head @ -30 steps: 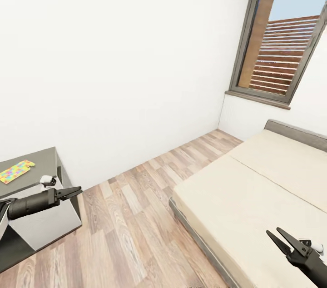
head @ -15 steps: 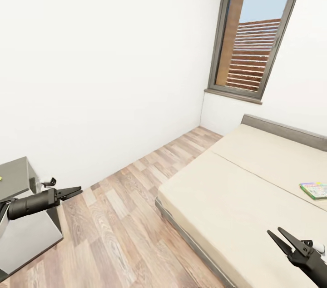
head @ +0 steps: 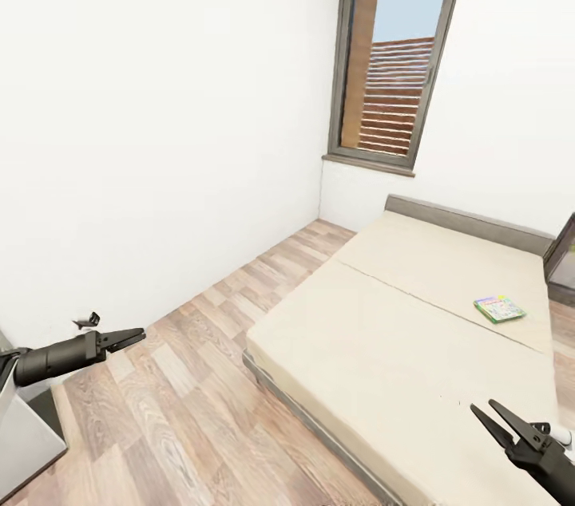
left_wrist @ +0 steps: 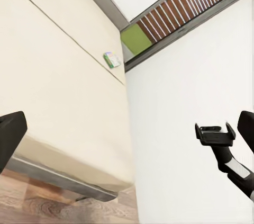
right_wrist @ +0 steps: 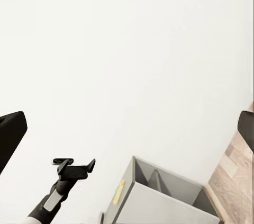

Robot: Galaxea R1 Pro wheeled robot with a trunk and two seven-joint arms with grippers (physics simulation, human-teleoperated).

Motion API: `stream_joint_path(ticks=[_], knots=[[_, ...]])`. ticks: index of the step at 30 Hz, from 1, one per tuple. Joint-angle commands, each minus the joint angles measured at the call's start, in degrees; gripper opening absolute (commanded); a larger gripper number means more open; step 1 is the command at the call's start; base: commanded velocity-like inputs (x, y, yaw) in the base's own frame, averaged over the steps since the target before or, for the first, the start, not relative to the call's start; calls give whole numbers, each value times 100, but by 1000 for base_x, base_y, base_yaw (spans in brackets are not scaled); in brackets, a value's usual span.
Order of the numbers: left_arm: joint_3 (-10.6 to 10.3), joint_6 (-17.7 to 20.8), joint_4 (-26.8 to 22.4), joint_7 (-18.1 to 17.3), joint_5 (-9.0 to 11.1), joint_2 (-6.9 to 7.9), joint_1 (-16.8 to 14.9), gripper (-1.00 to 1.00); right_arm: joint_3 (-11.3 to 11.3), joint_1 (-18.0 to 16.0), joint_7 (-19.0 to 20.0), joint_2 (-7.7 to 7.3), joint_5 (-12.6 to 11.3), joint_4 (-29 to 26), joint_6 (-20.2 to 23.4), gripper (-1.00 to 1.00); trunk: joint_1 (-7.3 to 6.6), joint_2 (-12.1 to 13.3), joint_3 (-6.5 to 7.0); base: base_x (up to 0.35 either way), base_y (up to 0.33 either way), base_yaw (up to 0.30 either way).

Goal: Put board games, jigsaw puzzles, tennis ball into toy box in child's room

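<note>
Board game (head: 499, 308) far up bed (head: 415, 346), ahead of right claw (head: 497, 422); nearer arm. Both claws, left (head: 128, 338) too, open, empty.

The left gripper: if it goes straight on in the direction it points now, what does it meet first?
Probably the bed. The left gripper, open and empty, looks along its fingers at the cream mattress, with only floor between. Depth is hard to judge.

Black two-arm robot, pointed grippers.
Left gripper (head: 132, 337): matte black cylindrical forearm, tapered black fingers, small black bracket above. Right gripper (head: 497, 418): black pointed fingers, white wrist segment.
</note>
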Motion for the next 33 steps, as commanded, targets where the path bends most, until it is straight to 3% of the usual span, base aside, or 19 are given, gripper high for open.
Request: stream_joint_path(ticks=[1, 33], knots=[[1, 61, -2, -24, -4, 1, -3, 100, -2, -11, 14, -3, -8, 20, 58, 100, 4, -14, -13, 0, -129, -278], [0, 61, -2, -24, -4, -1, -3, 100, -9, -13, 14, -8, -8, 75, 112, 100, 4, -14, -13, -26, -36, -278]])
